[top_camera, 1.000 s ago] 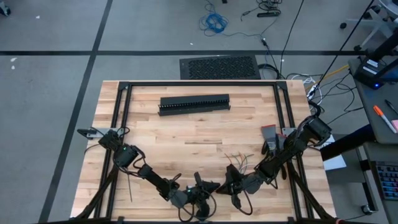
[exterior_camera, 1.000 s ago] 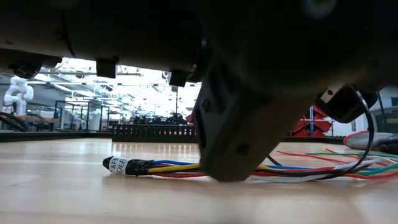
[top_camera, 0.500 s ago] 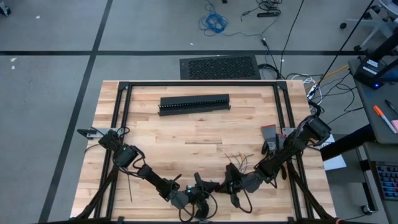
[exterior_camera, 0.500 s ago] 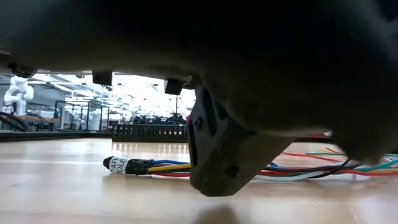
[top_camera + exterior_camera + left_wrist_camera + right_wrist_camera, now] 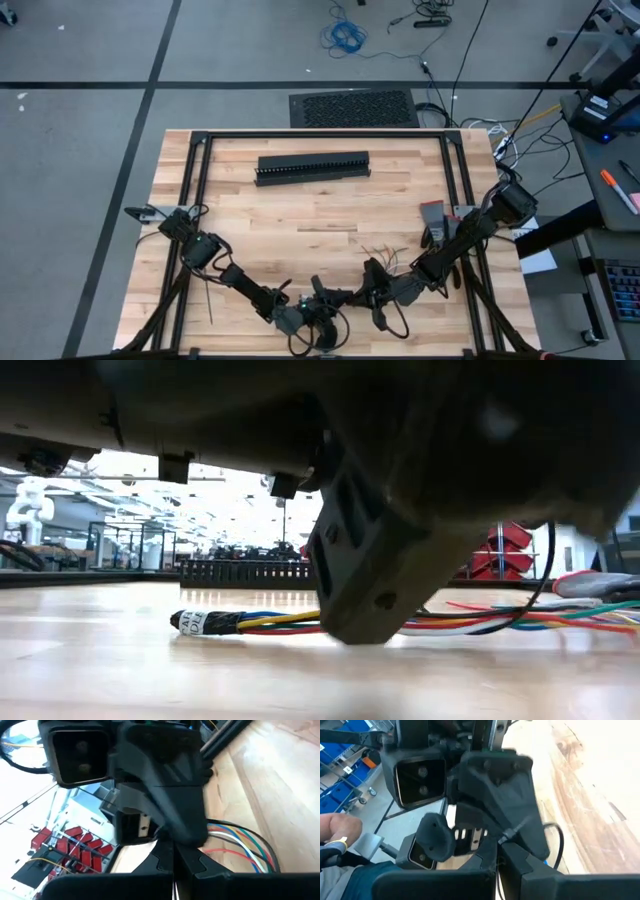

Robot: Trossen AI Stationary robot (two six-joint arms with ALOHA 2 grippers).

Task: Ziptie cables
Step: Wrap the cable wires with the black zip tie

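At table's front edge, both grippers' jaws clenched, over cables (image 5: pixel 260 623).

A long black slotted duct (image 5: pixel 313 167) lies across the far half of the wooden table (image 5: pixel 260 215). Beyond the table's far edge a dark perforated mat (image 5: pixel 352 108) sits on the grey floor, and farther off a blue coiled cable (image 5: pixel 343 37). An orange-capped marker (image 5: pixel 618 190) rests on a side bench
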